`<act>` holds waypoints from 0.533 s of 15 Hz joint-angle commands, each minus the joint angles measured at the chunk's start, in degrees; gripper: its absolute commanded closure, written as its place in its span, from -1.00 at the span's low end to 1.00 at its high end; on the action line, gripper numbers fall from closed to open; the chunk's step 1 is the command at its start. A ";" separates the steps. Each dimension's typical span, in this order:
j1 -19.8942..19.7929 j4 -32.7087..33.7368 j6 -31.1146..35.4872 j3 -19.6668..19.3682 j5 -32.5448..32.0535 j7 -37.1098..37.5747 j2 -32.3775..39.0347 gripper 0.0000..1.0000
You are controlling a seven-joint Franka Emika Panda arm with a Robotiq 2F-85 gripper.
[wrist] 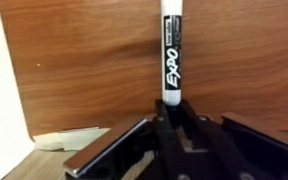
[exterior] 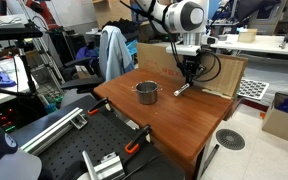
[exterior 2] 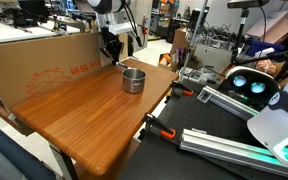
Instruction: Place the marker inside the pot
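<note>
Gripper (wrist: 173, 113) jaws clamped on the marker (wrist: 172, 50) at its black-label end, with the white barrel sticking out over the wooden table (wrist: 84, 70). In an exterior view the pot (exterior: 147, 92) stands upright near the gripper, apart from it; marker is outside it. Cardboard box (exterior: 222, 68) sits just behind.

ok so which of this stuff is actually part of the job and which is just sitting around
Part of the job:
- marker, one end held in the shut jaws
- pot, standing on the wooden table

Just lying about:
- cardboard box behind the table
- orange clamp at the table edge
- clothing draped over a chair
</note>
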 commanded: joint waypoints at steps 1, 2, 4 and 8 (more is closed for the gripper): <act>-0.85 -3.95 1.83 1.07 0.07 -2.08 -3.52 0.90; -0.86 -5.56 2.61 1.20 -0.02 -2.69 -4.89 0.90; -1.07 -9.51 5.77 1.62 0.10 -4.03 -7.96 0.90; -3.02 -20.06 14.99 3.66 2.42 -8.10 -16.45 0.90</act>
